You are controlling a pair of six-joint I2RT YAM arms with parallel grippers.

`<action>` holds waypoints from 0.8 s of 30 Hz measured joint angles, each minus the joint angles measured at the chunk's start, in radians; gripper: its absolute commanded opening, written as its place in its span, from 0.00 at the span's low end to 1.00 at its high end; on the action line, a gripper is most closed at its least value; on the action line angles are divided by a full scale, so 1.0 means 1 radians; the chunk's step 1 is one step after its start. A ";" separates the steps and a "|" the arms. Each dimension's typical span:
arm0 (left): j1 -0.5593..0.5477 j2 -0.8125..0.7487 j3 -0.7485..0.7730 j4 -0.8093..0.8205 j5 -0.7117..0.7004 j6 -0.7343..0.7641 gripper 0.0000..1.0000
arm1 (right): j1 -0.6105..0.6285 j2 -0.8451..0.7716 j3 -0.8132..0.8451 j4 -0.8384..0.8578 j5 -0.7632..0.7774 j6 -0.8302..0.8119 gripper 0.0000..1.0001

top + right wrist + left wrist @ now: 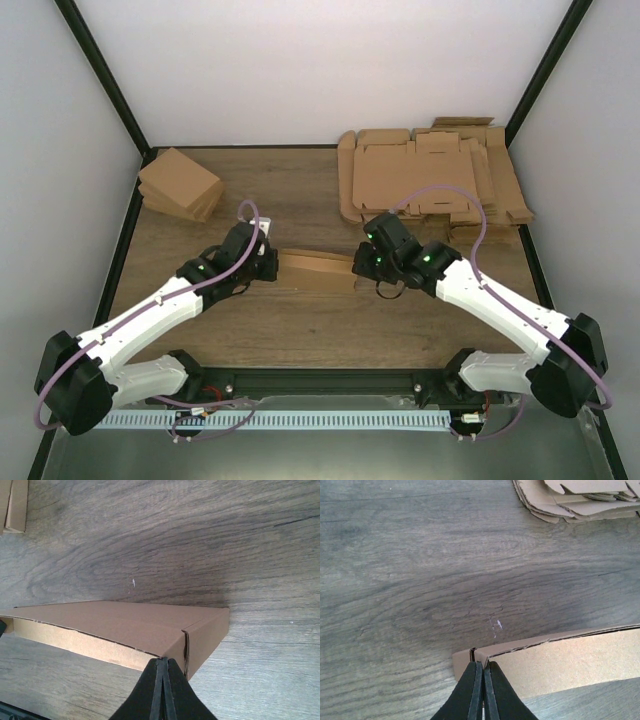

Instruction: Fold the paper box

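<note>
The paper box point(318, 270) lies at the middle of the table point(300, 190), between the two arms, long side running left to right. It reads as a shallow, flat-topped rectangular shell of plain brown cardboard: matte, unprinted, with sharp creases. The right wrist view shows a slit where the end wall meets the front wall, and a thin gap under the top panel along the front.

The left gripper point(272, 262) is fully closed, its tips set against the box's left end corner. The right gripper point(360, 268) is likewise fully closed, tips at the front edge near the right end corner. Whether either pair has a thin wall nipped between the fingers cannot be told; nothing is lifted.

Judgement: you are at the closing stage, with the panels up and the seams being pressed home. Your next move calls for firm, even pressure along the open front seam, keeping both ends steady so the shell does not skew or slide on the smooth wood-grain surface.

Beyond: a stack of flat cut sheets point(430, 175) at the far right, and a pile of finished boxes point(180, 185) at the far left.
</note>
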 measured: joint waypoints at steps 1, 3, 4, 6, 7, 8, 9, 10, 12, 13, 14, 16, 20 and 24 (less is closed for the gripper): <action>0.000 0.000 -0.002 0.003 0.000 0.001 0.04 | 0.000 -0.006 -0.010 0.010 0.000 0.000 0.01; 0.000 -0.003 -0.011 0.019 0.000 0.003 0.04 | 0.000 -0.016 -0.025 0.027 0.001 0.000 0.01; 0.000 -0.006 -0.017 0.026 0.000 0.003 0.04 | 0.000 -0.018 -0.030 0.032 0.002 0.000 0.01; 0.000 -0.013 -0.029 0.041 0.001 0.006 0.04 | 0.000 -0.020 -0.037 0.042 0.009 -0.001 0.01; 0.000 -0.014 -0.032 0.046 0.001 0.008 0.04 | 0.000 -0.021 -0.039 0.045 0.013 -0.002 0.01; 0.000 -0.015 -0.034 0.051 0.001 0.010 0.04 | 0.000 -0.021 -0.040 0.047 0.016 -0.005 0.01; 0.000 -0.016 -0.037 0.056 0.001 0.013 0.04 | 0.000 -0.021 -0.041 0.048 0.019 -0.006 0.01; 0.000 -0.016 -0.040 0.062 0.003 0.016 0.04 | 0.000 -0.019 -0.043 0.046 0.021 -0.009 0.01; 0.000 -0.018 -0.049 0.076 0.007 0.022 0.04 | 0.000 -0.016 -0.048 0.043 0.026 -0.017 0.01; 0.000 -0.019 -0.052 0.082 0.009 0.023 0.04 | 0.001 -0.012 -0.053 0.037 0.027 -0.021 0.01; 0.000 -0.019 -0.056 0.090 0.015 0.024 0.04 | 0.001 -0.009 -0.058 0.030 0.028 -0.024 0.01; -0.002 -0.020 -0.060 0.101 0.026 0.026 0.04 | 0.001 0.003 -0.071 0.014 0.032 -0.029 0.01; -0.002 -0.025 -0.068 0.111 0.031 0.026 0.04 | 0.002 0.001 -0.072 0.014 0.038 -0.040 0.01; -0.002 -0.032 -0.074 0.116 0.035 0.026 0.04 | 0.002 -0.001 -0.073 0.012 0.040 -0.060 0.21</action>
